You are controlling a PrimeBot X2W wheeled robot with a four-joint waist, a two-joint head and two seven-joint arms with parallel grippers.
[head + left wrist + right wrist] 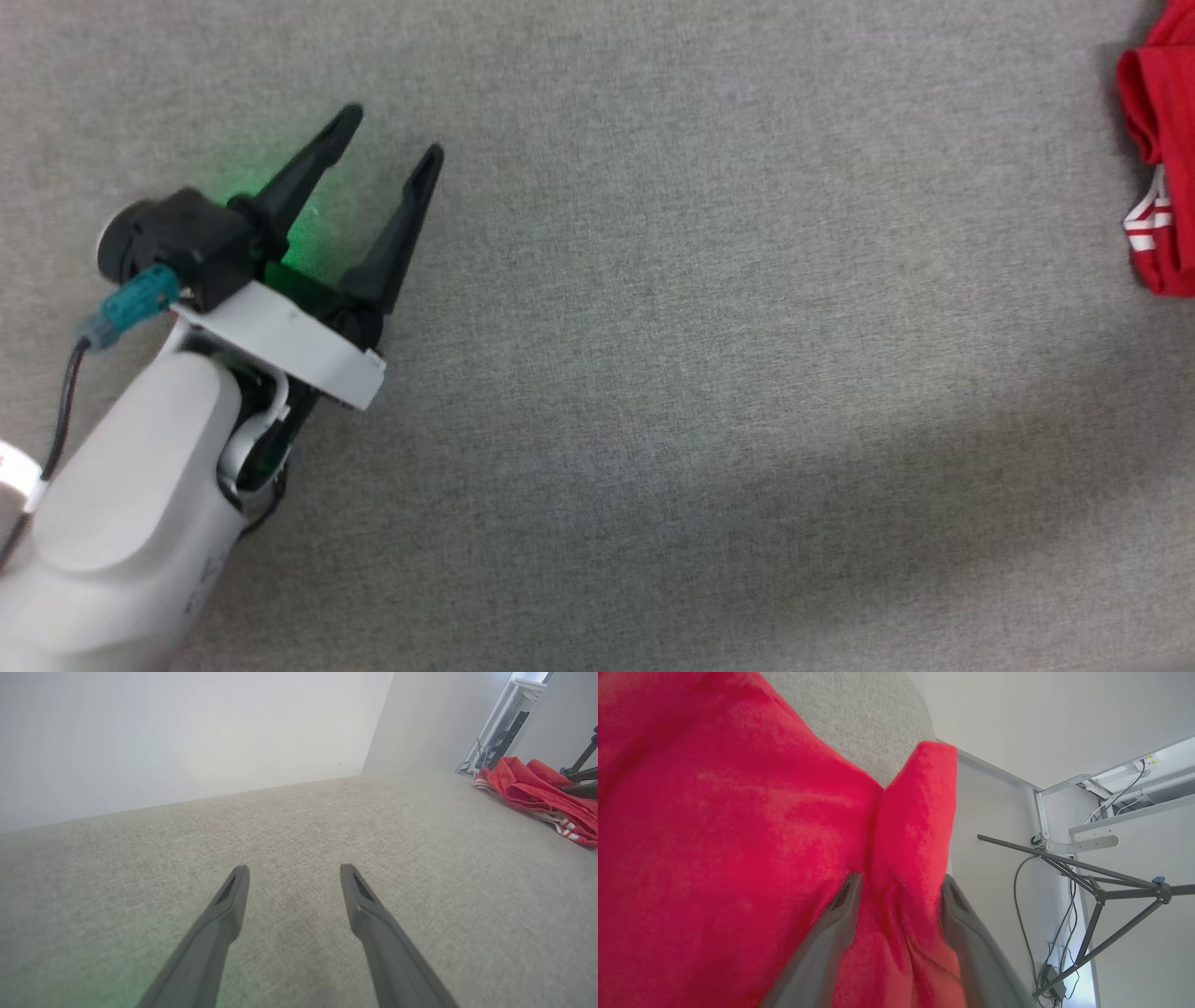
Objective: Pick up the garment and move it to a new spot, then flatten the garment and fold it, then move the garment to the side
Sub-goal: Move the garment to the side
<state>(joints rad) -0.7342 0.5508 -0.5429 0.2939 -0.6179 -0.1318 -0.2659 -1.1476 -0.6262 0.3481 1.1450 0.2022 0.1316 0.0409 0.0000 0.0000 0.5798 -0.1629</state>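
Observation:
The garment [1162, 121] is a bunched red shirt with red-and-white striped trim, lying at the far right edge of the head view. In the left wrist view the garment [532, 788] is a crumpled heap at the upper right. My left gripper [392, 133] is open over bare grey surface at the left, far from the shirt, and its fingers [294, 870] hold nothing. My right gripper [901, 879] is right at the garment [738, 835]; its jaws stand apart with a raised fold of red cloth between them.
The grey fabric-covered surface [700, 373] stretches wide between my left gripper and the shirt. A white wall [187, 732] borders its far side. Past the surface's edge beside the shirt stand a dark tripod [1111, 877], hanging cables [1020, 914] and a white desk frame [1092, 842].

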